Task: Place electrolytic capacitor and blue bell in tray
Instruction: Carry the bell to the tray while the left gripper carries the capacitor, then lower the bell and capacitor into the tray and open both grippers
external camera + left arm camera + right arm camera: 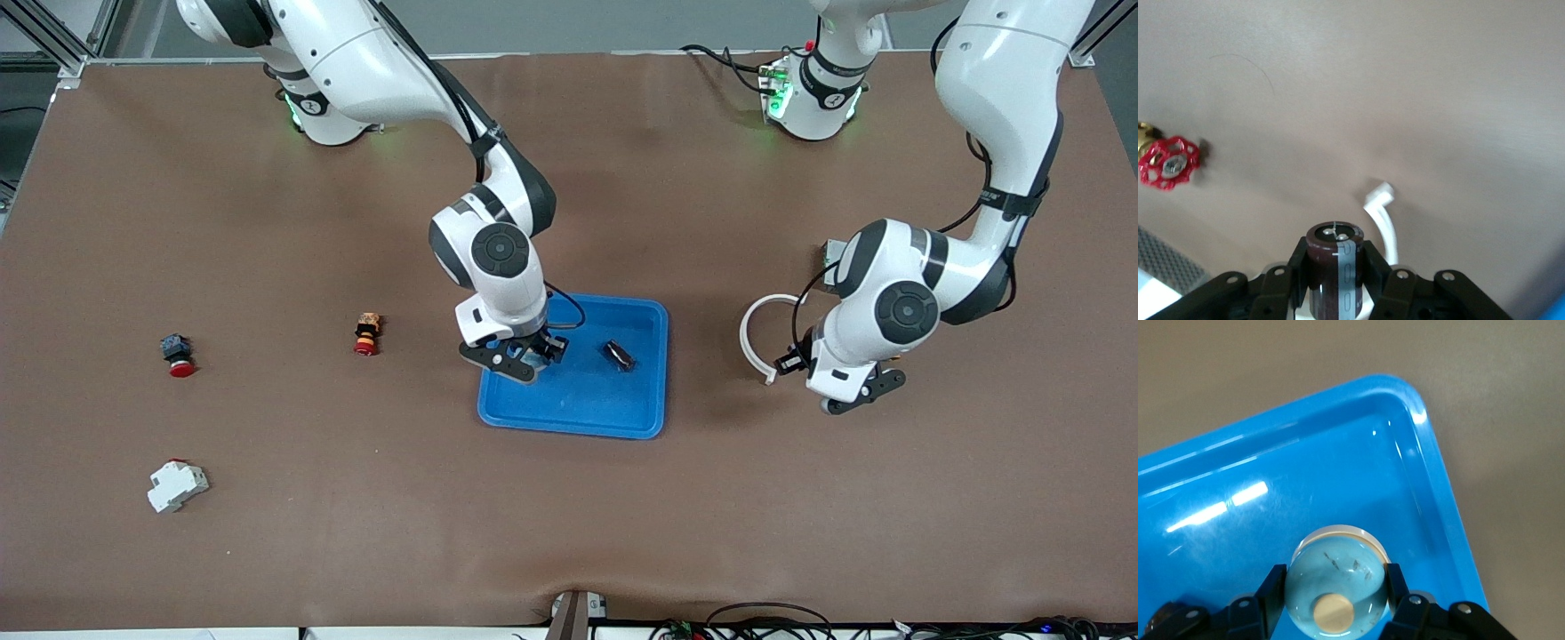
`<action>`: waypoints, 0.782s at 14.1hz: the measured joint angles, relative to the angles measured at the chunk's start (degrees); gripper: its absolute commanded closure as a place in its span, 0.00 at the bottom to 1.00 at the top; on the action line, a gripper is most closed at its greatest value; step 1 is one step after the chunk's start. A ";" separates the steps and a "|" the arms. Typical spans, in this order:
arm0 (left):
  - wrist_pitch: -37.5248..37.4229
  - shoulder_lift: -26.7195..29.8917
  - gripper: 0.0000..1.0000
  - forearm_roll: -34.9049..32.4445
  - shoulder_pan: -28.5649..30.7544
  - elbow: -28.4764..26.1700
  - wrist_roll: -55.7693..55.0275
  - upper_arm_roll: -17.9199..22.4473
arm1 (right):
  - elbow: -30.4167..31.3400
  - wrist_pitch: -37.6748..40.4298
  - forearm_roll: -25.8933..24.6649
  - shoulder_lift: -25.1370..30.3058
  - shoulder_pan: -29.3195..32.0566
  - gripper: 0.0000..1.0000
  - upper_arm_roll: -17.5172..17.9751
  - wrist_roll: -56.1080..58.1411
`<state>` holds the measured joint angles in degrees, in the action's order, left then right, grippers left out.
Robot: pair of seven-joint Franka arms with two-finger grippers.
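Lighting: even, bright, overhead; soft short shadows under both arms on the brown table [267, 533]; white streaks of glare on the tray [1218, 507] floor and a hot spot on its rim corner; left wrist view soft overall, red valve handle [1168, 163] slightly blurred; front view sharp throughout.

Capacitor's [1335, 273] lower end and red valve's [1168, 162] brass body, both cut off at frame edges.

Two red-capped push buttons [178, 355] [366, 333], white breaker [176, 485], white ring [762, 336], red valve [1168, 162].
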<state>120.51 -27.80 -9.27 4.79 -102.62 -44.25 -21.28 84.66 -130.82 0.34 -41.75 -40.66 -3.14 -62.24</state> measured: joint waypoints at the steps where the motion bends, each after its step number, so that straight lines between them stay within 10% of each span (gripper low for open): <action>1: -2.98 0.00 1.00 0.81 -0.84 2.51 -0.27 -0.03 | -0.80 0.00 -0.04 -0.67 0.24 1.00 -0.05 0.00; 11: -5.52 -7.08 1.00 4.49 -12.60 17.18 -20.97 0.09 | -6.31 -0.04 -0.15 -8.36 1.90 1.00 -0.27 -0.12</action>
<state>114.98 -34.88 -4.79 -7.81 -85.44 -65.22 -21.19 78.35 -130.86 0.18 -50.11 -38.76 -3.41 -62.36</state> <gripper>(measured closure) 0.652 0.348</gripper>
